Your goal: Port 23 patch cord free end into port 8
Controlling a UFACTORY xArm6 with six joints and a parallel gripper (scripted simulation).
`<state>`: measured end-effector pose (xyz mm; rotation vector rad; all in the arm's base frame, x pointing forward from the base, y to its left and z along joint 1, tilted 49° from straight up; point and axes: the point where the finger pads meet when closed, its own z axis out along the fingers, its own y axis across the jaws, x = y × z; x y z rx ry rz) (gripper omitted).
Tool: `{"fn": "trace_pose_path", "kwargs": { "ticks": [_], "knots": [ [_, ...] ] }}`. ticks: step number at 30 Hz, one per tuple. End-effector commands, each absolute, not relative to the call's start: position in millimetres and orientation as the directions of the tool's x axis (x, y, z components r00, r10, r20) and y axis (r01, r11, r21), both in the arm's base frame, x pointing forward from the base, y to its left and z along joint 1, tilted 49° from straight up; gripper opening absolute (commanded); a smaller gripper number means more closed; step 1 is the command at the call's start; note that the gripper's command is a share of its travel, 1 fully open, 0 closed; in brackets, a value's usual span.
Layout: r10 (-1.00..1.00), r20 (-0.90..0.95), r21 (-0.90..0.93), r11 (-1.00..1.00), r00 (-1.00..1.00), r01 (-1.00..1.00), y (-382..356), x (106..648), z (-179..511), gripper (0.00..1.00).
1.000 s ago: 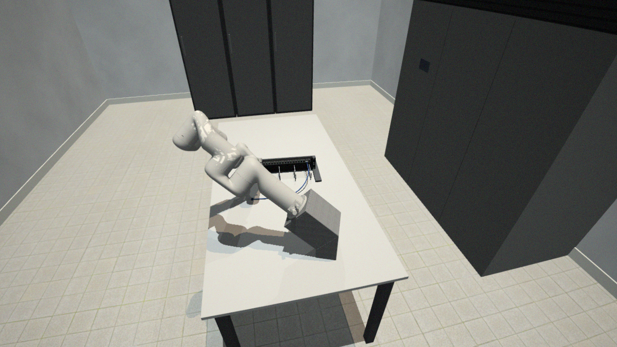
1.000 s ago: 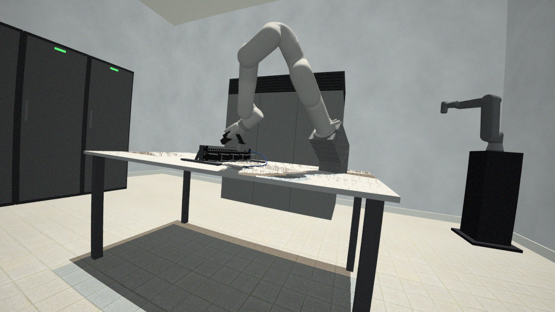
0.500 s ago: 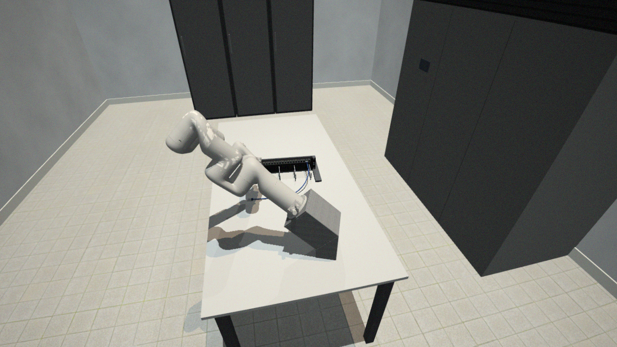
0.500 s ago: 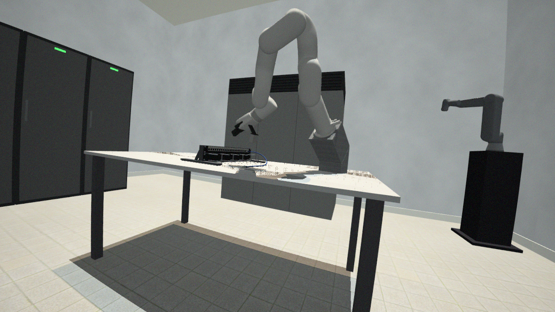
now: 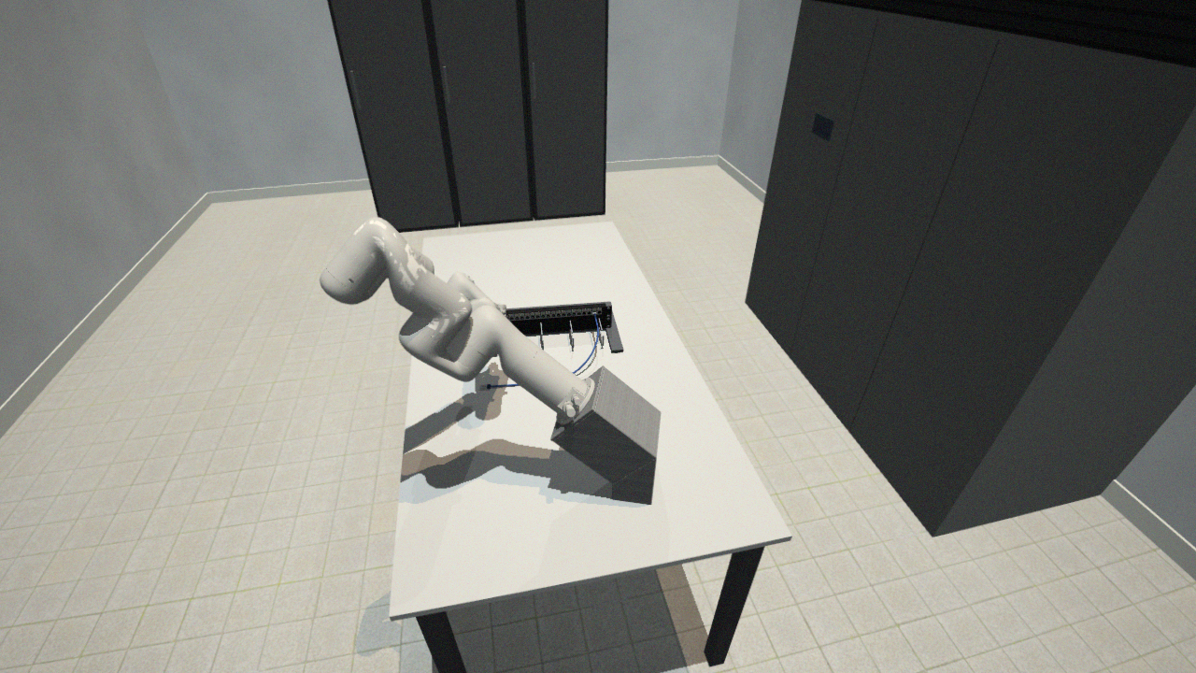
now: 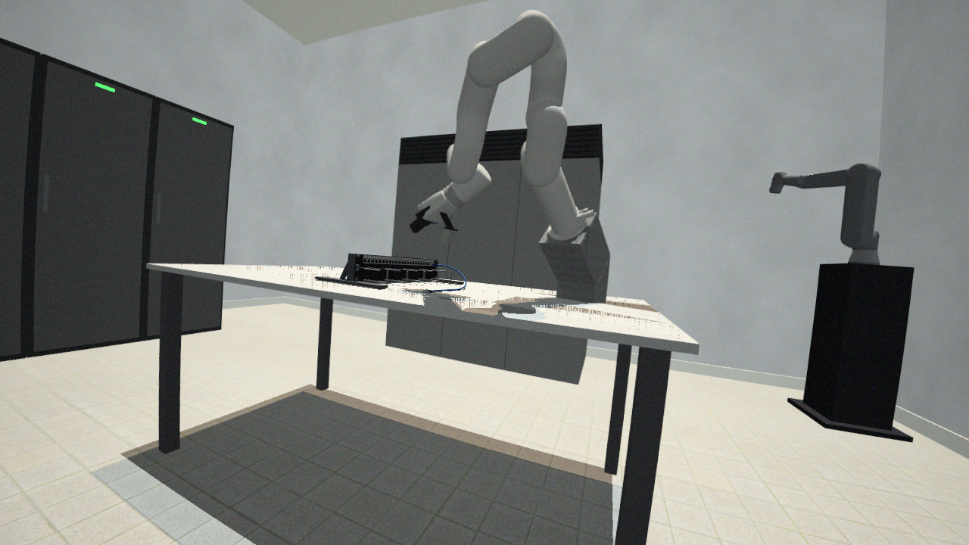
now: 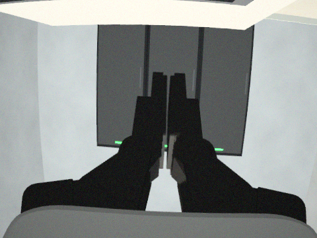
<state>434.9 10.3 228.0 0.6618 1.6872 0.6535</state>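
Gripper (image 6: 425, 232) (image 7: 167, 93) found closed, nothing between its fingertips, raised above the table (image 5: 585, 527) (image 6: 237, 272); blue cord (image 5: 591, 358) (image 6: 463, 276) runs from the rack (image 5: 614, 328) (image 6: 350, 266), its free plug (image 5: 489, 386) on the tabletop

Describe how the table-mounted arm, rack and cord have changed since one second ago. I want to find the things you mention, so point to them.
The white jointed arm (image 5: 534, 368) (image 6: 546, 135) raised its black two-fingered tool (image 6: 414, 227) (image 7: 167, 93), carrying it rightward in the exterior view. The tool is shut, empty. The black metal rack (image 5: 616, 336) (image 6: 352, 266) and thin blue cord (image 5: 503, 385) (image 6: 465, 278) stayed put.
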Motion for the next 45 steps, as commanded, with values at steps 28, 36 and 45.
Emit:
{"fn": "trace_pose_path", "kwargs": {
  "ticks": [28,36,45],
  "knots": [
    [0.724,-0.664,0.723,0.686,-0.188,0.087,-55,427,160,0.00],
    [0.724,-0.664,0.723,0.686,-0.188,0.087,-58,427,157,0.00],
    [0.724,-0.664,0.723,0.686,-0.188,0.087,-56,446,154,0.00]
  ]
}}
